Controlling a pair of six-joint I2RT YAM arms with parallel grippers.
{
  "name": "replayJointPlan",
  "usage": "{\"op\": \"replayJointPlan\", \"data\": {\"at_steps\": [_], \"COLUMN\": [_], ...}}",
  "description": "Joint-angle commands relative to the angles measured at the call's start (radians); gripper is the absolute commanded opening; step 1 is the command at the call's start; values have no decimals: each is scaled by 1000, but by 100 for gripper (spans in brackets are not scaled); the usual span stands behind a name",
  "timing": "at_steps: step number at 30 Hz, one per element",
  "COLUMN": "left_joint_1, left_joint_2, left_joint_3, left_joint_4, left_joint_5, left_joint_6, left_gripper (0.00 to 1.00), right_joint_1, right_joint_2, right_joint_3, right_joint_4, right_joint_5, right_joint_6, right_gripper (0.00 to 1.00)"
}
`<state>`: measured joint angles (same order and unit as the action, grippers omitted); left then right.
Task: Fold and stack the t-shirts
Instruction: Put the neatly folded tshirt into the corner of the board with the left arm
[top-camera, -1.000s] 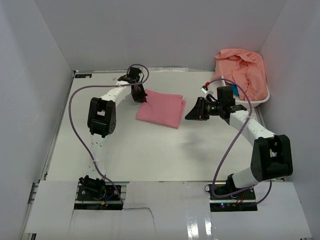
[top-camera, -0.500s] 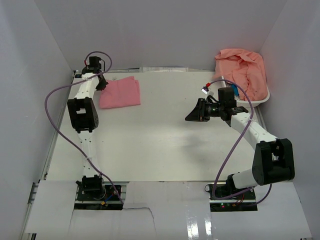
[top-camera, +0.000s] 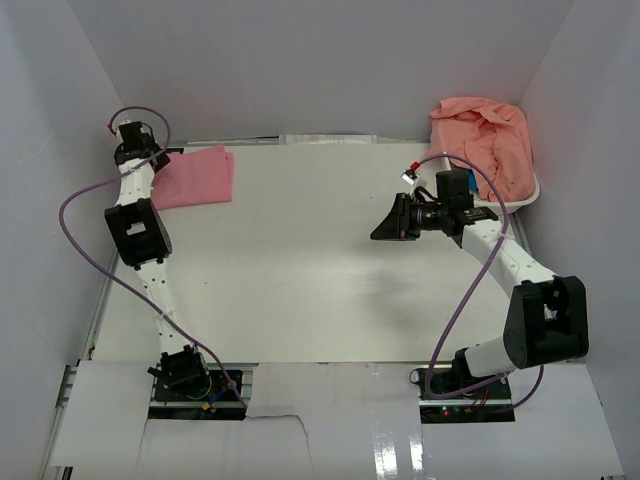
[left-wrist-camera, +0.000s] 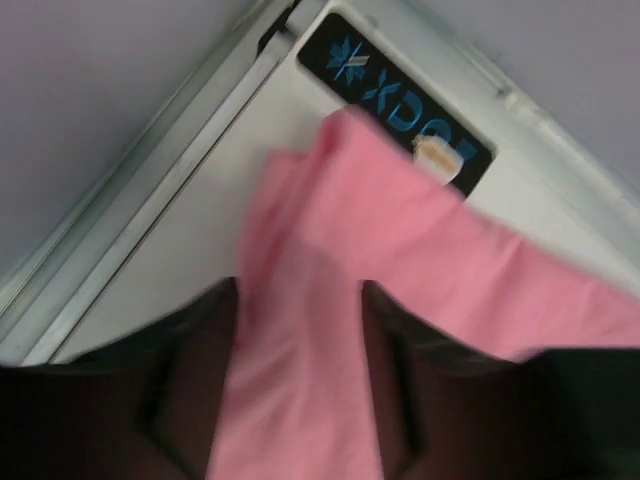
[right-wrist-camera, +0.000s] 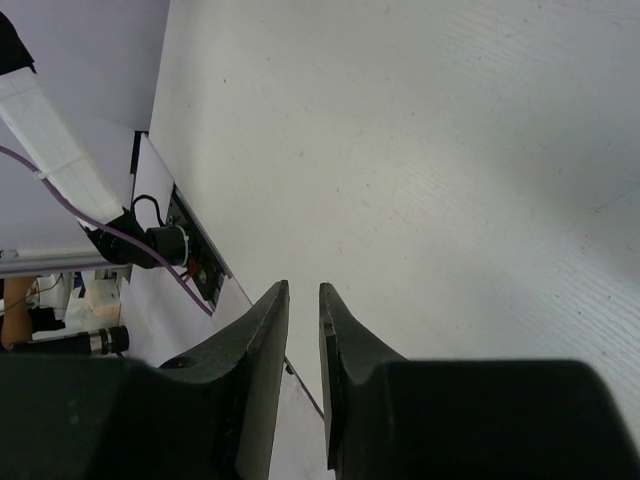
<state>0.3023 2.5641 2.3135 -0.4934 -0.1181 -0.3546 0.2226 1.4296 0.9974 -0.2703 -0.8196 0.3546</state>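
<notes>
Left gripper (left-wrist-camera: 298, 290): jaws parted, released, with the folded shirt's edge lying loose between them
Folded t-shirt (top-camera: 200, 178): flat at the far left corner of the table (top-camera: 300, 290)
Other t-shirts (top-camera: 485, 140): crumpled heap in the basket (top-camera: 525, 198), far right
Right gripper (right-wrist-camera: 303, 290): nearly closed, thin slit, empty, over bare table right of centre, well apart from both

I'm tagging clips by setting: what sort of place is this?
Likely a robot test cell in a lab: plain white walls box in a table, a left arm and right arm are bolted at its near edge, and a basket holds t-shirts to practise on.
</notes>
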Motion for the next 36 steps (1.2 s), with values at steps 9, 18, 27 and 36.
{"op": "replayJointPlan", "data": {"at_steps": [9, 18, 27, 36], "left_joint_1": [-84, -181, -181, -181], "left_joint_2": [-220, -464, -538, -480], "left_joint_3": [51, -285, -420, -468], "left_joint_4": [245, 195, -68, -77], "left_joint_5": [63, -100, -80, -14], "left_joint_6": [34, -4, -156, -176], "left_gripper": [85, 47, 46, 47], "right_joint_1": [1, 0, 4, 12], "right_joint_2": [-11, -69, -100, -116], "right_joint_3": [-68, -88, -121, -147], "right_joint_4": [56, 71, 112, 118], "right_joint_5": [-36, -32, -33, -30], "right_joint_6": [-2, 24, 50, 47], "right_gripper": [25, 25, 25, 25]}}
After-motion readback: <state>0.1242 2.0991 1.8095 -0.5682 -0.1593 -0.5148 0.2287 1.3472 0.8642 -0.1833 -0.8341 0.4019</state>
